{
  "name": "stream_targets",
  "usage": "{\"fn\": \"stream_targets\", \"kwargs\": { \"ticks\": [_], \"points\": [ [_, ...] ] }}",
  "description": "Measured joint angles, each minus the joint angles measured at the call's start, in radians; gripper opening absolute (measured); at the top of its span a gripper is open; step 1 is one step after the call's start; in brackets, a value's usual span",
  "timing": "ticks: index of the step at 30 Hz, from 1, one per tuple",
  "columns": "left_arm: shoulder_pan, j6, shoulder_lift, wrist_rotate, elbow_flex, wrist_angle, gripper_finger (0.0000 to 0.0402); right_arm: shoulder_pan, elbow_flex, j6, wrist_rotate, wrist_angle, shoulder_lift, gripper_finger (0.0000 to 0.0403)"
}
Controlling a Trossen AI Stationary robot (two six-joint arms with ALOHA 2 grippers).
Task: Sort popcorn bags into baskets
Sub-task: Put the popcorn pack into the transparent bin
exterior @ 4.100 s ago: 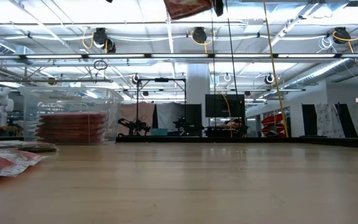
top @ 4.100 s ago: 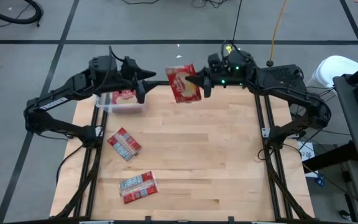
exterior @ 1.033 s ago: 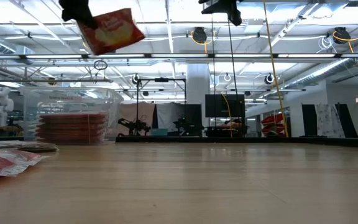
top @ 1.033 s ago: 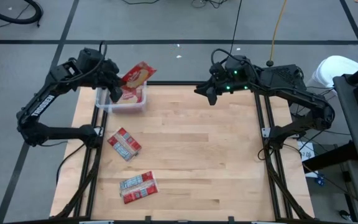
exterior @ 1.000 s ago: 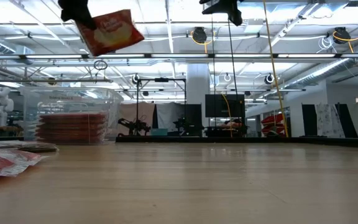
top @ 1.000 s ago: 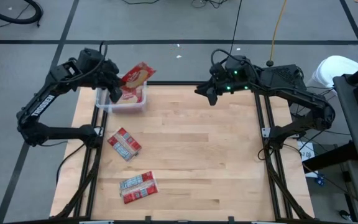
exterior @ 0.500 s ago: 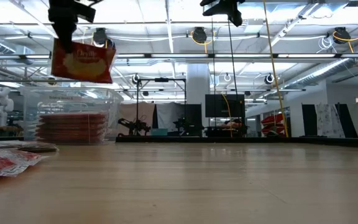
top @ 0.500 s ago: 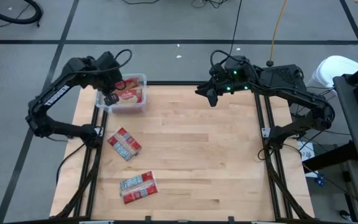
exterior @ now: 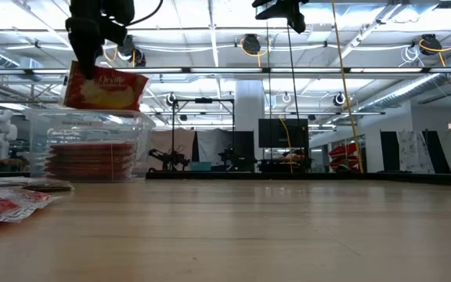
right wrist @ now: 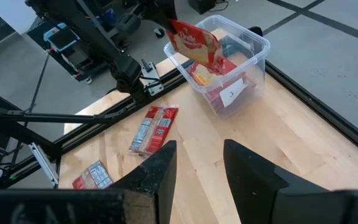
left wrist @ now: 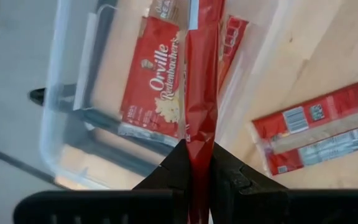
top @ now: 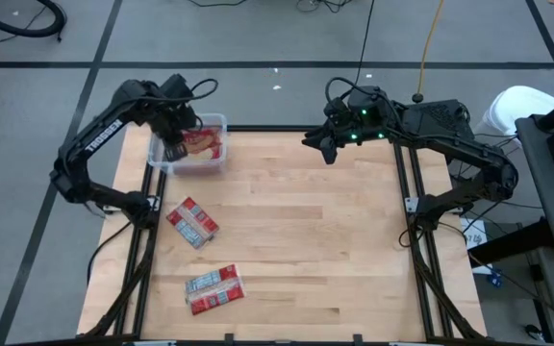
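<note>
My left gripper (top: pixel 174 146) hangs over the clear basket (top: pixel 223 144) at the table's far left, shut on a red popcorn bag (exterior: pixel 105 88). That bag dangles just above the basket's rim (exterior: pixel 92 113). Several red bags (exterior: pixel 88 160) lie stacked flat inside the basket. Two more bags (top: pixel 192 222) (top: pixel 214 288) lie flat on the wood, silvery face up. My right gripper (top: pixel 327 152) waits open in the air at the far edge, right of the middle, with nothing between its fingers (right wrist: pixel 160 171). My left gripper pinches the bag's upper end (left wrist: pixel 199 140) between its two fingers (left wrist: pixel 173 168), which come from above and point down. In the left wrist view the bag runs edge-on away from them. It hangs below the fingers, slightly tilted, clear of the basket and of the bags inside.
The black frame rails (top: pixel 410 207) run along both sides of the table. Bare wood (top: pixel 315 250) fills the middle and right. A white bin (top: pixel 517 106) and a cart stand on the floor beyond the right side.
My left gripper has swung down over the basket and tipped from slanting to pointing down. The bag has gone from my right gripper to my left, from high and tilted to hanging just above the basket's rim. My right gripper has opened and moved a little down and to the side.
</note>
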Motion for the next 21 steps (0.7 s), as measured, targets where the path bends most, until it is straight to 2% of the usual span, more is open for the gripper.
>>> {"fn": "stream_targets", "kwargs": {
  "ticks": [5, 12, 18, 21],
  "points": [
    [0.060, 0.025, 0.007, 0.114, 0.000, -0.014, 0.0035, 0.000, 0.000, 0.000, 0.000, 0.000, 0.000, 0.0125],
    [0.106, 0.076, 0.007, 0.153, -0.005, -0.011, 0.0035, 0.000, 0.000, 0.004, -0.002, 0.000, 0.000, 0.0125],
    [0.130, 0.132, 0.007, 0.136, -0.086, -0.002, 0.0035, 0.000, 0.000, 0.014, -0.003, 0.000, 0.000, 0.0125],
    [0.131, 0.153, 0.007, 0.097, -0.122, 0.011, 0.0035, 0.000, 0.000, 0.028, -0.003, 0.000, 0.000, 0.0125]
  ]
}}
